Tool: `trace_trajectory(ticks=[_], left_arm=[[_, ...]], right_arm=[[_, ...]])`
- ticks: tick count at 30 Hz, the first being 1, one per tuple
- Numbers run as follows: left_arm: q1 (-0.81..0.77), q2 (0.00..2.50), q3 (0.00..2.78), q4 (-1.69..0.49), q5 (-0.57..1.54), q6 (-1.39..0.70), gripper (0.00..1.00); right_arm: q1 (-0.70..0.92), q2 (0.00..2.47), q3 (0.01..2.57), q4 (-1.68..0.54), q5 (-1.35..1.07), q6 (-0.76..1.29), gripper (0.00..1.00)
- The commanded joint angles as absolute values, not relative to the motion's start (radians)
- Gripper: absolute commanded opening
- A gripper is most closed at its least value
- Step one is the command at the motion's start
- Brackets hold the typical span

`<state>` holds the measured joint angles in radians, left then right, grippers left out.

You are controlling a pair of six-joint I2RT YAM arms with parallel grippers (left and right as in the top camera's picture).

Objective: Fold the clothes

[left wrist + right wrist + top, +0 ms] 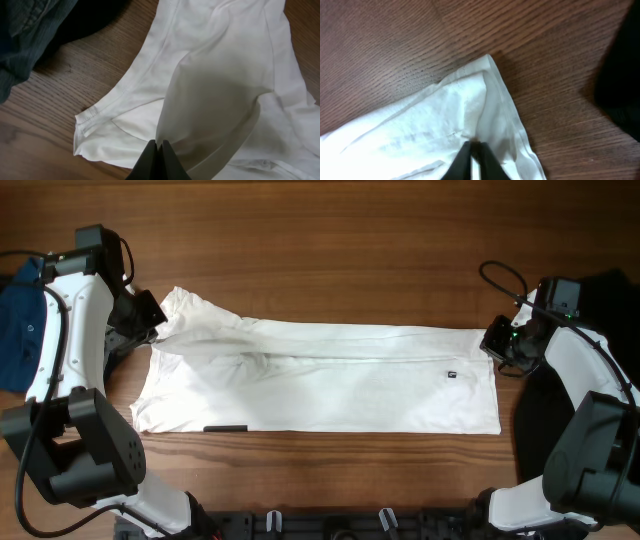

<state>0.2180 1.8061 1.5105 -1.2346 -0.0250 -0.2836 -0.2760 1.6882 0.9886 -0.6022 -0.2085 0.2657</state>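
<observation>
Jaws of the left gripper pinch a raised fold of the white T-shirt; those of the right gripper clamp its opposite corner. Only the overhead view shows it stretched along the worktop, with a blue cloth beside the left arm.

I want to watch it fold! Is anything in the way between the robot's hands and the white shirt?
No, nothing visible. The left gripper and the right gripper each pinch an end of the white shirt. The blue cloth and the black cloth lie off to the sides.
</observation>
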Motion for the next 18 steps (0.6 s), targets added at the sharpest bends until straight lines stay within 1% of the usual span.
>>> trace_trajectory(ticks=[1,7,9,11,12,13,14,15,18], left_arm=[[0.218,1.782,1.521,-1.234,-0.016,-0.292,0.04],[0.221,1.687,1.521,-1.255,-0.016,-0.292,0.04],[0.221,1.644,1.521,-1.277,-0.016,-0.292,0.04],[0.221,1.619,1.521,-1.28,-0.015,-0.293,0.04],[0.221,1.618,1.521,-1.3,-0.012,-0.292,0.04],[0.221,1.619,1.52,-1.335,-0.013,-0.292,0.04],[0.221,1.619,1.518,-1.348,-0.013,-0.292,0.04],[0.221,1.618,1.518,-1.361,-0.015,-0.292,0.04],[0.221,1.619,1.518,-1.337,-0.019,-0.292,0.04]], right_arm=[[-0.276,1.671,1.005,-0.583,-0.229,0.266,0.04],[-0.351,1.6,1.047,-0.551,-0.432,0.262,0.04],[-0.384,1.555,1.047,-0.571,-0.435,0.263,0.04],[-0.385,1.544,1.046,-0.643,-0.432,0.261,0.05],[-0.378,1.554,1.034,-0.672,-0.408,0.262,0.2],[-0.374,1.567,1.02,-0.678,-0.367,0.264,0.48],[-0.374,1.581,1.01,-0.673,-0.336,0.266,0.53],[-0.374,1.607,1.004,-0.647,-0.337,0.265,0.56],[-0.372,1.713,1.003,-0.519,-0.351,0.291,0.56]])
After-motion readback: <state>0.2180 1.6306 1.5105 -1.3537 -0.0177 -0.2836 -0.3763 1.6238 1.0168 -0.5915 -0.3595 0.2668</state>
